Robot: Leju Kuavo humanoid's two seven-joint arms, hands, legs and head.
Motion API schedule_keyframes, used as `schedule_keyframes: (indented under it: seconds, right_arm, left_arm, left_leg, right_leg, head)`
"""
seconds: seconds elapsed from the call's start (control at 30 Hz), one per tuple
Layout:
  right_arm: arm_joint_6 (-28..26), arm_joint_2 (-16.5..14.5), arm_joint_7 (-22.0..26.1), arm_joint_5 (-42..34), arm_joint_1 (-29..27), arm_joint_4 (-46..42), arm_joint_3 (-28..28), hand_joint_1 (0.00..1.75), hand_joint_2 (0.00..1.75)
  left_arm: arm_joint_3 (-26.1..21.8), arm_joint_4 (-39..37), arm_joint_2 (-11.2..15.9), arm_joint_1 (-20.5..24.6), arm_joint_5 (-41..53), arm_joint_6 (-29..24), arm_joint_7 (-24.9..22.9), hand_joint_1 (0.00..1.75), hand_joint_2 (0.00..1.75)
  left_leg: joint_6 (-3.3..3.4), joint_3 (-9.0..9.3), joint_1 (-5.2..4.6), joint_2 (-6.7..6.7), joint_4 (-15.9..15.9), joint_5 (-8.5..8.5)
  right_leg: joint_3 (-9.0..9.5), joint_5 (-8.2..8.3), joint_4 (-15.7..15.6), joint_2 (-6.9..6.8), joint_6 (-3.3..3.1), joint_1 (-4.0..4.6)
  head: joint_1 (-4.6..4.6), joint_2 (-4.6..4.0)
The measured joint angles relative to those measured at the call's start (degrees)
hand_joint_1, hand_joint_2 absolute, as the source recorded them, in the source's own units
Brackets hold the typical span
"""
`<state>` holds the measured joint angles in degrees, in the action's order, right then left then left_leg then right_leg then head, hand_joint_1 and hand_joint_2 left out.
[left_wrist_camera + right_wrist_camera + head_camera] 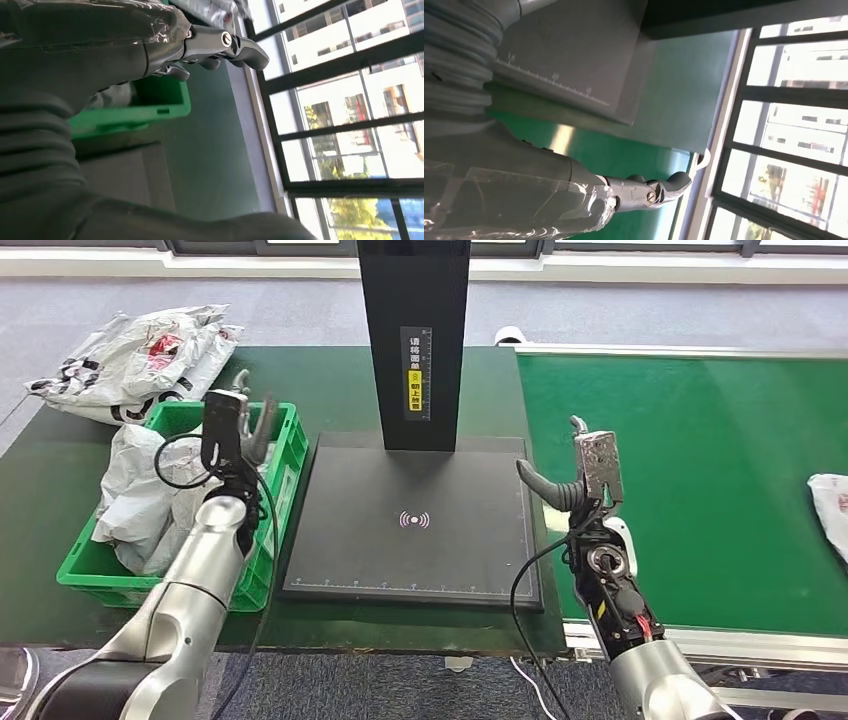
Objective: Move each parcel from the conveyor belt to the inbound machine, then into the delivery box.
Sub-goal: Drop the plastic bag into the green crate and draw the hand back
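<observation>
Both hands are up and hold nothing. The left hand (237, 425) hovers over the green delivery box (82, 580) with its fingers spread apart. The right hand (580, 475) hangs at the near edge of the conveyor belt (700, 490), fingers apart too, thumb sticking out to the side.

The next parcel (830, 510) lies on the belt at the far right edge of the head view, well apart from the right hand. It is a white plastic bag. It looks soft, light and crinkly, and it may be slippery. It should not break. A good place to grab it is around the middle, with the fingers squeezing a bunch of the bag so it cannot slide out.

The inbound machine (415, 520) sits between the belt and the box. It has a flat black plate and a tall black post. More white bags lie in the box and in a pile (135, 360) behind it. A dark green table holds it all. Big windows show in the wrist views.
</observation>
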<state>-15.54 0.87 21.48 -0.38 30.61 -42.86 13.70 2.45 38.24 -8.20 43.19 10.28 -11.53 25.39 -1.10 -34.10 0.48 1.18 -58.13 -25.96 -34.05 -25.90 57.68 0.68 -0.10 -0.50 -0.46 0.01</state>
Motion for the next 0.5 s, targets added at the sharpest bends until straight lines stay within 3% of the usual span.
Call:
schedule_keyframes:
  seconds: [0.07,0.4,0.5]
  right_arm:
    - [-1.1,0.5,0.0,1.9,-0.3,0.0,0.0,0.0,1.75]
    - [-7.7,2.1,-2.5,12.9,-0.6,0.4,-0.2,0.0,1.75]
    - [-12.1,2.7,-5.2,18.7,-0.7,1.7,-0.3,0.0,1.75]
  left_arm:
    - [2.3,0.1,-0.8,-0.9,-0.9,0.2,0.5,0.0,1.75]
    - [8.5,-0.6,-2.7,-2.0,-3.6,-0.5,1.9,0.0,1.75]
    - [9.4,-1.3,-2.7,-2.6,-4.6,-1.4,2.7,0.0,1.75]
  left_leg:
    - [0.01,-0.02,0.0,0.0,0.0,0.0]
    - [0.01,-0.01,-0.01,-0.06,0.0,0.0]
    - [0.01,-0.01,0.0,-0.06,0.0,0.0]
  right_leg:
    - [0.0,0.01,0.0,-0.01,0.01,0.0]
    - [-0.02,0.05,0.0,0.03,0.07,0.02]
    - [-0.02,0.05,0.0,0.04,0.07,0.02]
  head:
    - [0.01,0.01]
    - [0.0,0.01]
    - [0.0,0.0]
